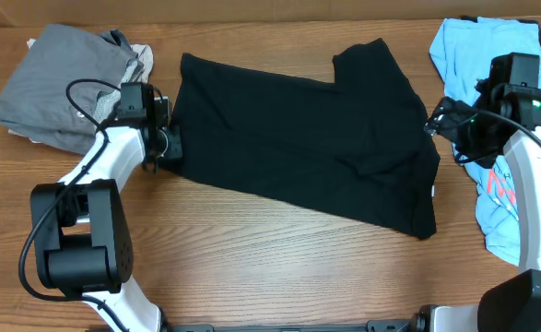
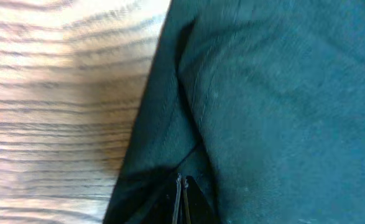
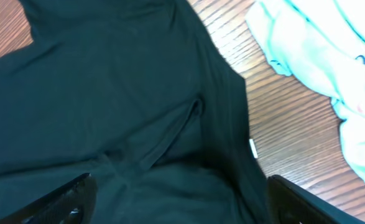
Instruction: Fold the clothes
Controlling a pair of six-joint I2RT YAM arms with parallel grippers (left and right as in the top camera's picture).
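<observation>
I judge the folding barely begun: the black T-shirt [image 1: 298, 138] lies spread between the arms, merely rumpled. My left gripper [image 2: 181, 186] is pinched shut on its left edge, and my right gripper [image 1: 436, 123] hangs wide open over its right edge. The light blue T-shirt [image 1: 477, 46] and grey garment [image 1: 67, 83] wait heaped aside.

Both arms have white rounded links and black boxy joint housings. The left arm [image 1: 113, 152] has a bulky black base block [image 1: 75, 235], and a thin black cable [image 1: 84, 92] loops by its wrist. The right arm [image 1: 531, 189] carries a small green light [image 1: 535, 103] on its black wrist. The left claw [image 2: 182, 186] has thin dark blades. The right claw [image 3: 182, 202] has broad black fingers [image 3: 64, 199].
</observation>
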